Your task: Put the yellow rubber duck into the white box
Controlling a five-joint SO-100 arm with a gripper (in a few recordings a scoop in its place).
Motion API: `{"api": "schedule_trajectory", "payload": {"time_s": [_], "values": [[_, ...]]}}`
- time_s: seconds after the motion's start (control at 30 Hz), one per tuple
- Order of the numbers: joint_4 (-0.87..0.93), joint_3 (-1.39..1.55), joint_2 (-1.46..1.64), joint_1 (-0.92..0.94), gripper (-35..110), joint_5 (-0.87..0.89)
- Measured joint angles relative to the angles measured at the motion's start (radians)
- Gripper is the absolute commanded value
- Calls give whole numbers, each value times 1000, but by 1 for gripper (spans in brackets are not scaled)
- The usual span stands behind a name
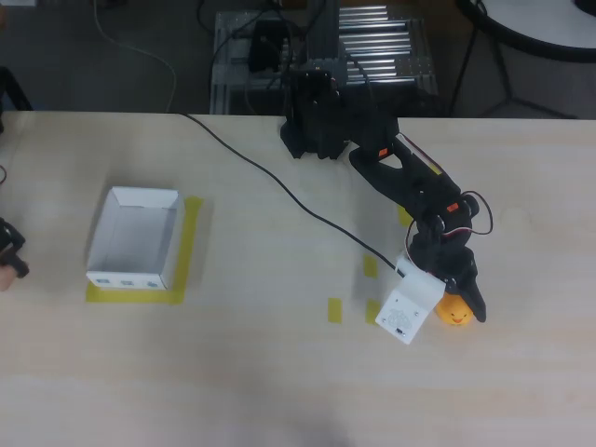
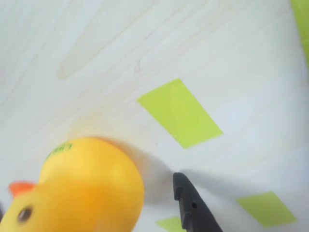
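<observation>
1. In the wrist view the yellow rubber duck (image 2: 87,186) fills the lower left, sitting on the pale worktop (image 2: 96,58) just beside one dark finger (image 2: 190,205) of the hand (image 1: 458,303); a gap separates them.
2. The step looks like the grasp: the hand is down at the duck, its fingers wide apart, but whether they have started to close I cannot tell.
3. Yellow tape patches (image 2: 179,112) lie just beyond.
4. Next comes a firm closure; the white box (image 1: 133,238) is well apart at the overhead view's left.
</observation>
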Motion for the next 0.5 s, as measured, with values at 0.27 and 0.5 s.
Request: {"api": "schedule_trajectory", "payload": {"time_s": [0.27, 0.5], "values": [[-57, -17, -3, -2, 0, 11], [-69, -31, -3, -6, 0, 81]]}}
